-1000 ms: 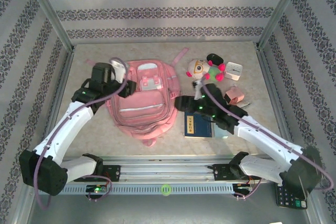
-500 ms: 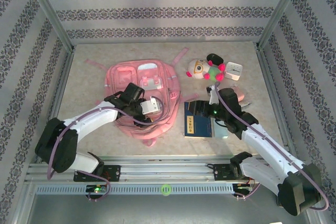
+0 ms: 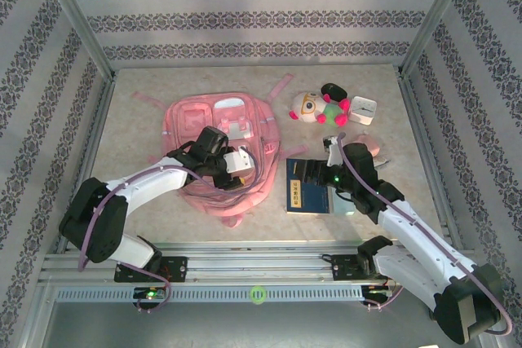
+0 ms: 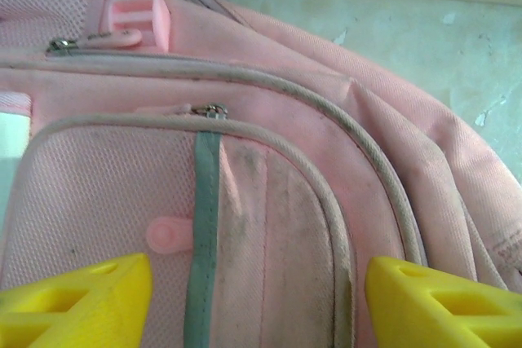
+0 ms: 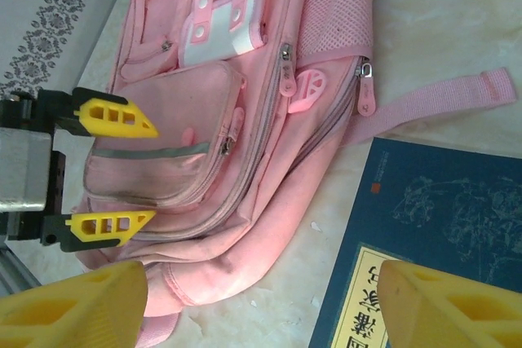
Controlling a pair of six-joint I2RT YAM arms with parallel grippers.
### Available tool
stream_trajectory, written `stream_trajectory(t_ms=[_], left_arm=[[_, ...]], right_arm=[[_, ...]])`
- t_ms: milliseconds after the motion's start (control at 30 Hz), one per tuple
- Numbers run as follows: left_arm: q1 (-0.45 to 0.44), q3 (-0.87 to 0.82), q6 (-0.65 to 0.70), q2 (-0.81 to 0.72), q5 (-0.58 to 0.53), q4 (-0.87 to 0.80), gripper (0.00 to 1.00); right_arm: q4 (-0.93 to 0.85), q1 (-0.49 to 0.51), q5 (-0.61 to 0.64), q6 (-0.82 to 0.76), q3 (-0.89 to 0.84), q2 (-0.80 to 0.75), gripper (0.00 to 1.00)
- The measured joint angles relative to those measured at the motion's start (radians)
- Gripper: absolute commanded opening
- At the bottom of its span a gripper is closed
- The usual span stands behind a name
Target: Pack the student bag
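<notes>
The student bag point(image 3: 192, 116) is soft pink fabric with pale-trimmed pockets, grey bands and pink zipper pulls. It lies flat, front up, on the beige marbled worktop point(image 3: 130, 120), inside walls of striped patterned paper point(image 3: 261, 14). A blue book point(image 3: 308, 196) lies just right of the bag, and a plush toy point(image 3: 318, 107) sits off its upper right corner. The left end effector point(image 4: 261, 303) is over the bag's front pocket, fingers apart. The right end effector point(image 5: 261, 307) is beside the bag over the book, fingers apart and empty. A second ago the left arm stood at the bag's left edge; it now lies across the bag.
</notes>
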Motion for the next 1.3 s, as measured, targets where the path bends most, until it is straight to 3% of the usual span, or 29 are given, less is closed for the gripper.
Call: stream_trajectory(t_ms=[167,467,667,700,867,1033,1300], left_arm=[[0.000,-0.001,0.007,0.008,0.000,0.010,0.77],[-0.001,-0.002,0.013,0.082,-0.052,0.035,0.73],[-0.008,-0.001,0.012,0.095,-0.072,0.045,0.03],[-0.007,-0.001,0.007,0.082,-0.071,0.044,0.00],[0.028,-0.002,-0.056,-0.105,0.012,-0.008,0.00],[0.155,-0.001,-0.126,-0.336,0.194,-0.070,0.00],[0.309,0.000,-0.129,-0.414,0.394,-0.153,0.00]], right_arm=[[0.002,0.000,0.000,0.002,-0.009,-0.008,0.75],[0.006,0.000,0.001,0.011,-0.030,-0.024,0.75],[0.009,0.000,0.001,0.018,-0.041,-0.034,0.75],[0.010,0.000,0.001,0.018,-0.041,-0.034,0.75],[0.018,0.000,0.006,0.006,-0.042,-0.030,0.74],[0.084,0.000,-0.022,-0.054,-0.041,0.061,0.73],[0.169,-0.007,-0.208,-0.282,0.033,0.296,0.70]])
